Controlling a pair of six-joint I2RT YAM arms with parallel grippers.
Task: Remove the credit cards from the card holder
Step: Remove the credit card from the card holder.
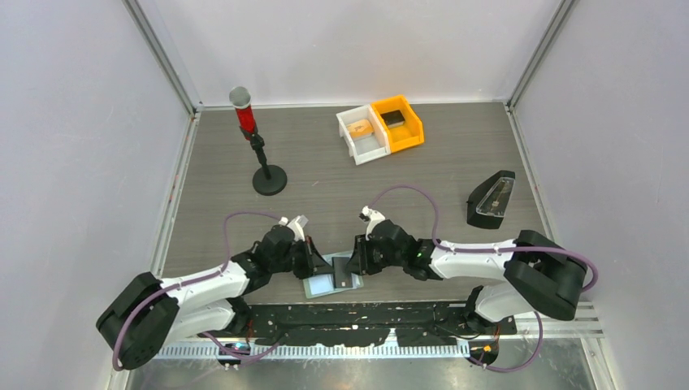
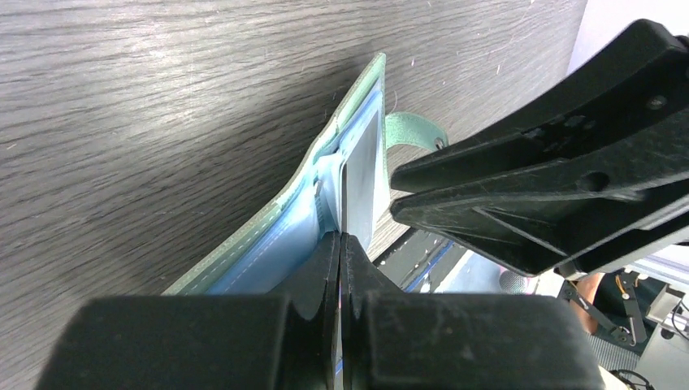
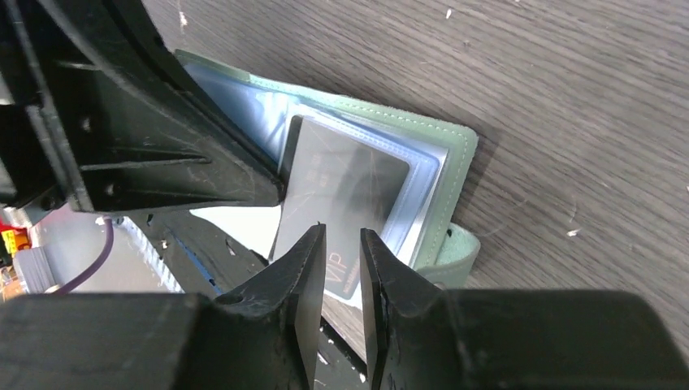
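Observation:
The pale-green card holder [image 1: 311,289] lies open at the table's near edge, its tab [image 3: 457,253] on the side. Its left pocket shows light blue [image 1: 319,284]. A dark grey card [image 3: 349,179] printed "VIP" sits almost fully in the clear right pocket; it also shows from above [image 1: 343,272]. My left gripper [image 2: 342,237] is shut on a thin inner leaf of the holder [image 2: 268,219], seen edge-on. My right gripper [image 3: 341,236] is open, jaws a little apart just above the card's free end, not touching it. A tan-orange flat piece [image 1: 360,127] lies in the white bin.
A white bin [image 1: 351,145] and an orange bin [image 1: 412,132] holding a black block [image 1: 394,118] stand at the back. A red-topped stand on a black base [image 1: 268,179] is back left. A black wedge-shaped object [image 1: 491,199] sits right. Both grippers crowd the holder.

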